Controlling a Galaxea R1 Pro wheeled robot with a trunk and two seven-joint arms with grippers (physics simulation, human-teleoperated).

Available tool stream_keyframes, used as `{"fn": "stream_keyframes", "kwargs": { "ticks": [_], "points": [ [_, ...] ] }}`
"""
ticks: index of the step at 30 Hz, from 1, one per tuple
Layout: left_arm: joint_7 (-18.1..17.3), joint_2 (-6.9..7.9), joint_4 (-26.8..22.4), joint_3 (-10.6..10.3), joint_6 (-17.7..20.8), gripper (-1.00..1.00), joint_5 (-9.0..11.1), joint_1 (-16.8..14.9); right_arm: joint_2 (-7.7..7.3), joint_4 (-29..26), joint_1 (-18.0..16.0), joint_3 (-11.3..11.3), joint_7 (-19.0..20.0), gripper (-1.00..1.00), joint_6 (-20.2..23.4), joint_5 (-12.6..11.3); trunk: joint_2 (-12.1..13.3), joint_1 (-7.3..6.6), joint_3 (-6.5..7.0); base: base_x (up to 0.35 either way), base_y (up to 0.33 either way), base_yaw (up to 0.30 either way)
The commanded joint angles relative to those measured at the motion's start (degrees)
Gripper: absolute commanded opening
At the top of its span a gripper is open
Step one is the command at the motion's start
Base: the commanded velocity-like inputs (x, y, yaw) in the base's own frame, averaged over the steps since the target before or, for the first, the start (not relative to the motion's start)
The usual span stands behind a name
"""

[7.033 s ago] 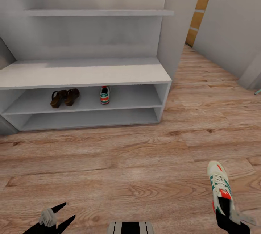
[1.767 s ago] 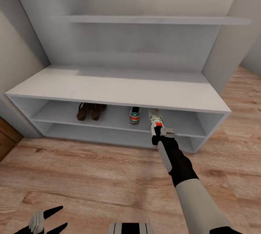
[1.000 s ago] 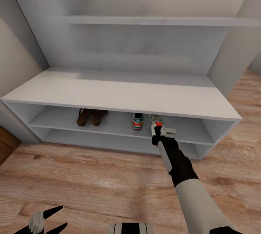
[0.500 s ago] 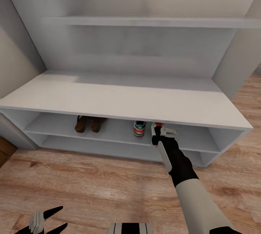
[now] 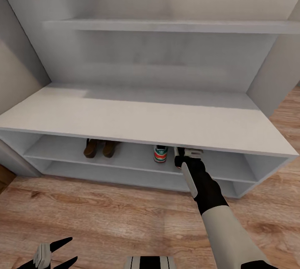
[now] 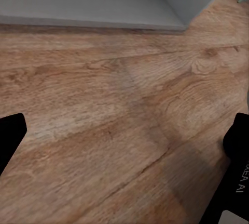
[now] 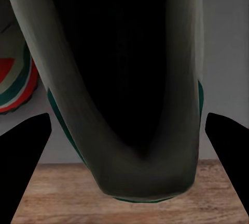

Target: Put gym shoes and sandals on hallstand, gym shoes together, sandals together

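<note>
Right fingers (image 5: 180, 157) grip gym shoe (image 7: 140, 104), now deeper under hallstand (image 5: 137, 115) top beside its mate (image 5: 160, 153); left fingers (image 5: 52, 254) spread

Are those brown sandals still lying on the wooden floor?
No, the sandals sit side by side on the upper open shelf of the hallstand, left of a gym shoe.

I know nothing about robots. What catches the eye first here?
The long right arm, reaching under the bench top of the hallstand, its right pincer pushing a gym shoe onto the upper low shelf. Beside it stands the other gym shoe, with the brown sandals further left.
</note>
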Motion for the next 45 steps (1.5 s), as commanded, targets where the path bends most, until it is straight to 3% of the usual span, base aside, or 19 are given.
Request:
{"fn": "stream_keyframes", "kwargs": {
  "ticks": [1,23,24,45],
  "points": [
    [-0.2,0.00,0.0,0.0,-0.4,1.00,0.1,0.0,0.00,-0.1,0.0,0.1,-0.6,-1.00,0.1,-0.6,0.0,-0.01,-0.04,0.007,0.000,0.000],
    [-0.2,0.01,0.0,0.1,-0.4,1.00,0.1,0.0,0.00,-0.1,0.0,0.1,-0.6,-1.00,0.1,-0.6,0.0,-0.01,-0.04,0.060,0.000,0.000],
    [-0.2,0.00,0.0,0.1,-0.4,1.00,0.1,0.0,0.00,-0.1,0.0,0.1,-0.6,1.00,0.1,-0.6,0.0,-0.01,-0.04,0.001,0.000,0.000],
    [-0.2,-0.01,0.1,0.1,-0.4,1.00,0.1,0.0,0.00,-0.1,0.0,0.0,-0.6,1.00,0.1,-0.5,0.0,-0.01,-0.04,-0.035,0.000,0.000]
  ]
}}
